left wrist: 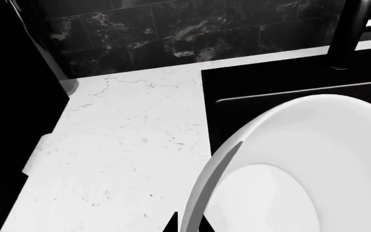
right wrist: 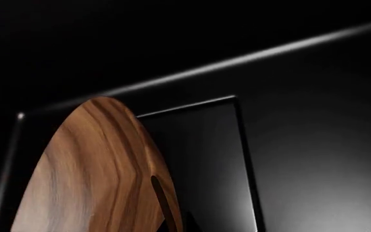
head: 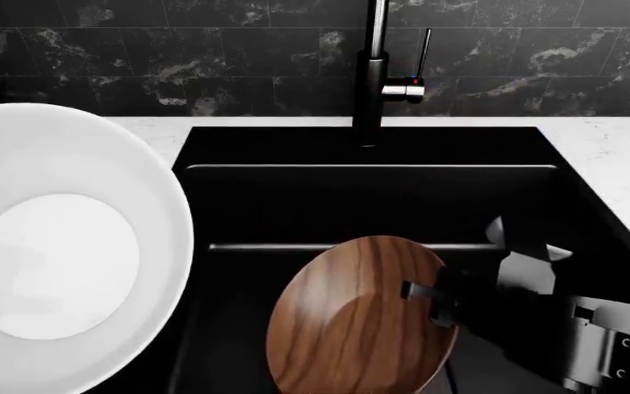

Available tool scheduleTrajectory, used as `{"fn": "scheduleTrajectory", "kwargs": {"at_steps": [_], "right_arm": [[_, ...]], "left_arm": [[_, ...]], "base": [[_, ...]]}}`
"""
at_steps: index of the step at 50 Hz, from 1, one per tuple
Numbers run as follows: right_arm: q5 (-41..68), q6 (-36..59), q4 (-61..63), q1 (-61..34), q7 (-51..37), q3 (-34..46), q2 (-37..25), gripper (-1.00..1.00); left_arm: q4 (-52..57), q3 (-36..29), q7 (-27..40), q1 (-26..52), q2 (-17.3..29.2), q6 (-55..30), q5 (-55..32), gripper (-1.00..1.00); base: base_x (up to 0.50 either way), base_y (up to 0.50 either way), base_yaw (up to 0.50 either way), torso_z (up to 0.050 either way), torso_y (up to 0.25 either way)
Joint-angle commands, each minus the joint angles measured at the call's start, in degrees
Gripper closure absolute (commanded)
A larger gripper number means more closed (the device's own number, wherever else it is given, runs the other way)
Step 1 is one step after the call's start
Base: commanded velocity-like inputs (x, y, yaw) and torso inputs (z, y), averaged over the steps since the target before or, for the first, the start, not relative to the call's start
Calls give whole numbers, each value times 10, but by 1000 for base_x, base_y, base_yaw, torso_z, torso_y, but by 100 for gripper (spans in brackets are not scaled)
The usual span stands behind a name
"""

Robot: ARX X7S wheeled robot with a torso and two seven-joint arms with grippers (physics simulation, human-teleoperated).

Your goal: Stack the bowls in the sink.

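White bowl [head: 58, 254] held tilted at the sink's [head: 293, 152] left edge, partly over the countertop [left wrist: 127, 145]; the left gripper [left wrist: 189, 224] is closed on its rim — only the fingertips show, in the wrist view. Brown bowl [head: 353, 320] tilted inside the basin, right gripper [head: 430, 304] clamped on its rim. Faucet [head: 376, 74] behind. The bowls are well apart, apparently both lifted.

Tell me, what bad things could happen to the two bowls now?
Each end effector seems to pinch only a thin bit of rim, so the wooden bowl, tilted over the sink, might slip and drop. The white bowl, held up high at the sink's left, could also slide free. The two bowls might bump when they come together, and the faucet stands near their path.
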State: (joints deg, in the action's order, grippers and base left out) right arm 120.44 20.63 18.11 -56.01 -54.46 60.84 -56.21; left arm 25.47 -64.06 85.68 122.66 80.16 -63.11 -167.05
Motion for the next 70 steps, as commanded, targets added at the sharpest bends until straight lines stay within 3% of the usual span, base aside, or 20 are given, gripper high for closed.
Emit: {"fn": "scheduleTrajectory", "kwargs": {"at_steps": [1,33,70], "right_arm": [[18,23,-26,-27,-23,4,25,100],[90,152,-92,-153,-152,54,84,100],[18,129,-189,-103,-35,71,154,100]], "left_arm": [[-2,2,0,11,1,1,2,100],[-2,5,-10,4,7,-1,10,100],[0,14,-20,-14,11,-1,20,100]], "base": [[0,0,0,10,0],[0,0,0,0,0],[0,0,0,0,1]]}}
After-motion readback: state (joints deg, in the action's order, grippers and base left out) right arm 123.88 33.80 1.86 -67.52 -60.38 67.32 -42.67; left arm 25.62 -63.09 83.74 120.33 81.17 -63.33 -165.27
